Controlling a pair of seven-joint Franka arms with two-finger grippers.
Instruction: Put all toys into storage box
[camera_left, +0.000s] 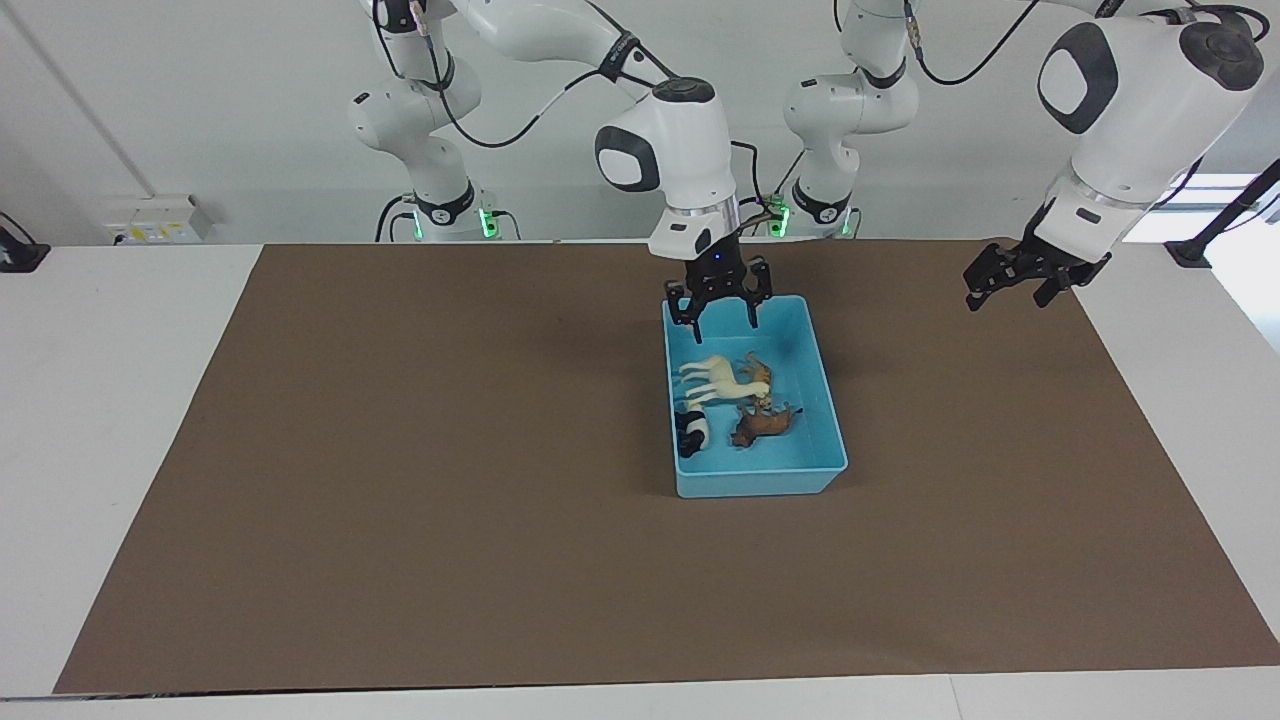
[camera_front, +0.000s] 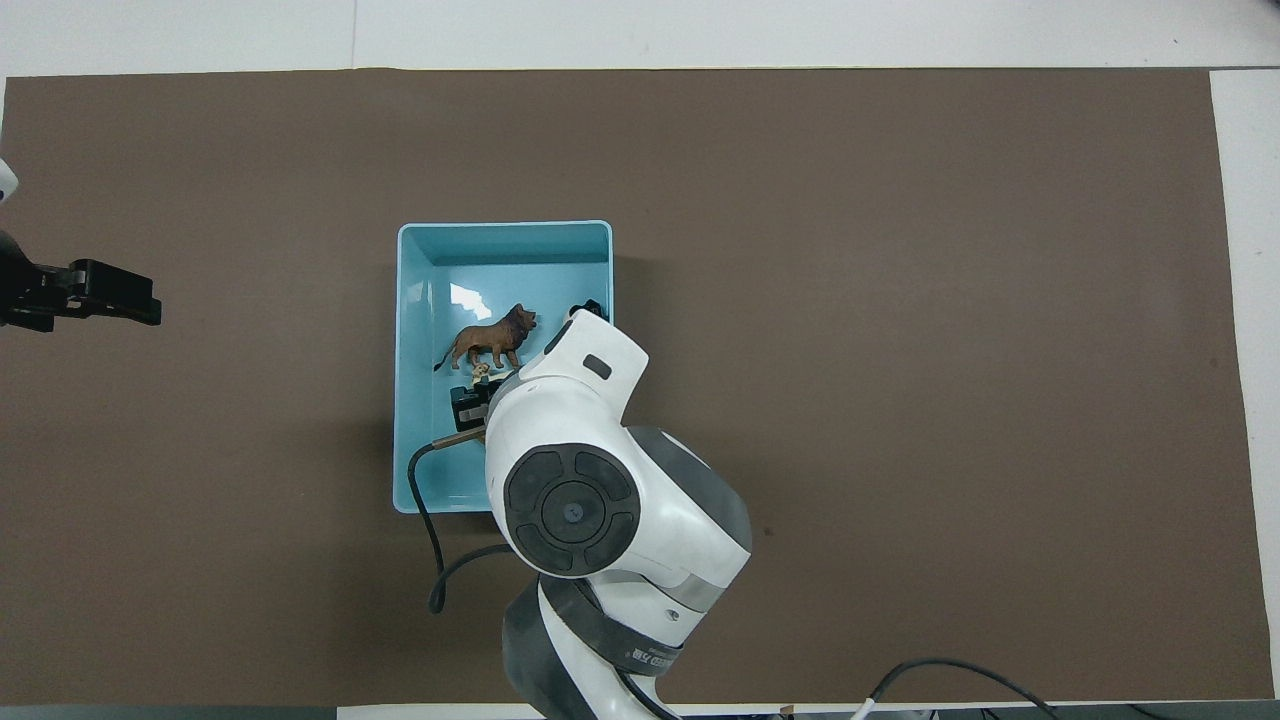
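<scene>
The light blue storage box (camera_left: 760, 482) stands on the brown mat, and it also shows in the overhead view (camera_front: 420, 300). All four toys lie inside it: the cream llama (camera_left: 712, 378), the orange tiger (camera_left: 758, 378), the brown lion (camera_left: 762, 425) and the black-and-white panda (camera_left: 692, 432). In the overhead view the lion (camera_front: 492, 340) is plain, a bit of the panda (camera_front: 590, 307) peeks out, and the llama is hidden under the right arm. My right gripper (camera_left: 720, 316) is open and empty, just above the box's end nearer the robots. My left gripper (camera_left: 1010, 292) is open and empty, raised over the mat's edge at the left arm's end.
The brown mat (camera_left: 400, 480) covers most of the white table (camera_left: 100, 450). The right arm's wrist and a loose cable (camera_front: 430, 540) hang over the box's nearer half. The left arm waits.
</scene>
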